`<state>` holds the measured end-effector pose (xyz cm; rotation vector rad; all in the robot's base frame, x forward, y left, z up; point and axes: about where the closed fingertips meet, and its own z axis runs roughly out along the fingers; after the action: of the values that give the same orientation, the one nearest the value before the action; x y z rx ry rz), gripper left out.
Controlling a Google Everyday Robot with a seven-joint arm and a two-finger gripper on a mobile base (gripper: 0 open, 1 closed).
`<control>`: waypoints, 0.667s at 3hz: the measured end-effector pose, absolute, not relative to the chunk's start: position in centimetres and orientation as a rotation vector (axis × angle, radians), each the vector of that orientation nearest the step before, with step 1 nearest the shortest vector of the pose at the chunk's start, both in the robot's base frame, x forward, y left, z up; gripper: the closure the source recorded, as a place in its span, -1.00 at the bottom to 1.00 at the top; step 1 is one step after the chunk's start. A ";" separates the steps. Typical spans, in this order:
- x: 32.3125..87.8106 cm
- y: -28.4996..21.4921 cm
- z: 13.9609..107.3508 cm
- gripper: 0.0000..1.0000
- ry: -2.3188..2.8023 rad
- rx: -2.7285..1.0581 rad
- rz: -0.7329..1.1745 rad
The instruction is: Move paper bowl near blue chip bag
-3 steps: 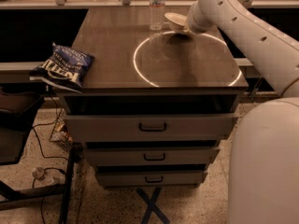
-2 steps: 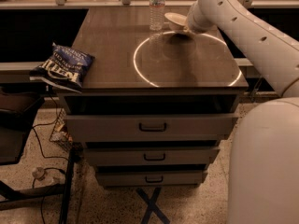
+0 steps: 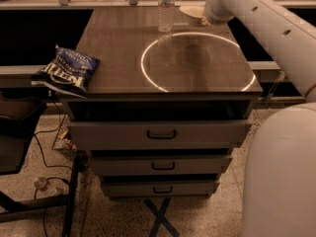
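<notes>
Evidently partway through a pickup, the gripper (image 3: 206, 17) holds the paper bowl (image 3: 190, 10) at the cabinet top's (image 3: 197, 80) far edge near the water bottle (image 3: 166, 6), while the blue chip bag (image 3: 66, 70) overhangs the left edge, well apart

— What do the surfaces look like?
— My gripper (image 3: 204, 18) is at the far bowl (image 3: 190, 10), which is matt paper. Bag (image 3: 66, 70): crinkled, glossy. Bottle (image 3: 166, 6): clear plastic. Tabletop (image 3: 123, 48): smooth, sheeny.
</notes>
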<state>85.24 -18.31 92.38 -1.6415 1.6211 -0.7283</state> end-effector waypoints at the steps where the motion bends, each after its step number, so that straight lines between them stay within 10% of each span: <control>1: 83.3 -18.6 95.7 1.00 1.527 -1.681 -0.751; 2: 80.0 -17.8 99.4 1.00 1.378 -1.710 -0.704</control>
<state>79.95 -17.83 99.44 -1.7099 1.3779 -0.7037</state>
